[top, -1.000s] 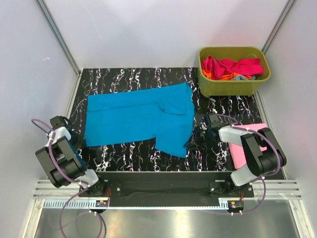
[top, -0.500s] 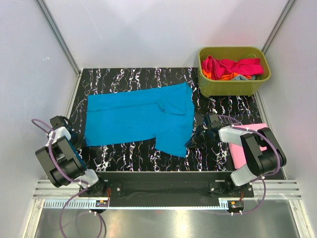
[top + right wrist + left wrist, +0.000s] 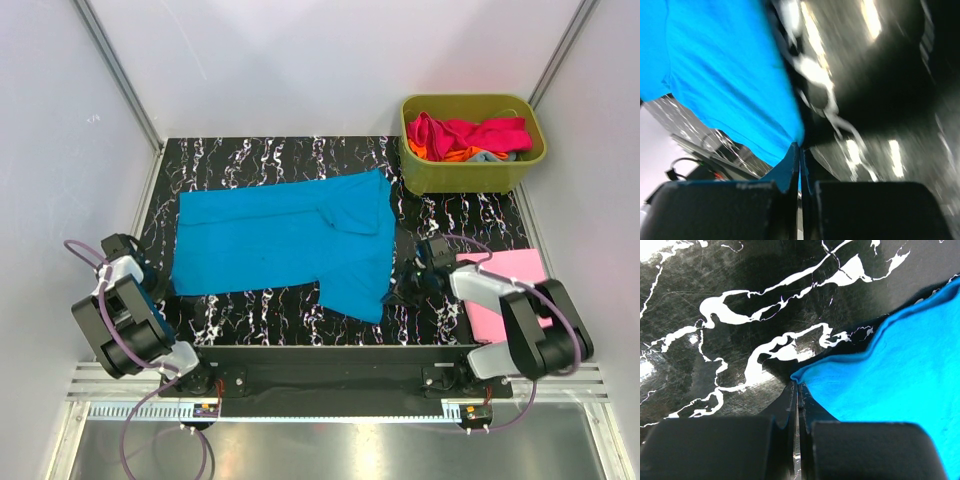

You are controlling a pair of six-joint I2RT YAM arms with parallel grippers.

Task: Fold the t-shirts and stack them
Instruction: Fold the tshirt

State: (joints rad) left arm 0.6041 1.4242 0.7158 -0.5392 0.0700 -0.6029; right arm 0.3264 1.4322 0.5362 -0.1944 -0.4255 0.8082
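Here's the black marble-patterned table (image 3: 260,160) filling the floor of the booth, and spread wide across its middle is the cyan t-shirt (image 3: 280,240), lying flat and open. One sleeve is folded over on top toward 2 o'clock, and the hem end drops toward 5 o'clock. Up in the table's 1 o'clock corner sits the olive-green tub (image 3: 470,178), very close to the spread shirt. Down at 4 o'clock, along the right edge, there's the pink t-shirt (image 3: 518,266), lying flat and partly hidden under the right arm. Inside the tub there's a crumpled heap: a magenta t-shirt (image 3: 480,133) on top, an orange t-shirt (image 3: 455,154) peeking out beneath it, and a scrap of grey-blue t-shirt (image 3: 487,156) beside that. Now the claws! The left gripper (image 3: 797,390) is low on the table at the cyan shirt's 8 o'clock corner. Its jaws are pressed tight together, and the tip of that blue corner is nipped between them, with a sliver of blue showing along the inner edge. Over at the shirt's 5 o'clock corner, the right gripper (image 3: 800,150) is clamped just as tight. Blue cloth runs straight into the seam between its two fingers, and that corner still lies on the dark tabletop, though this wrist view is badly blurred.
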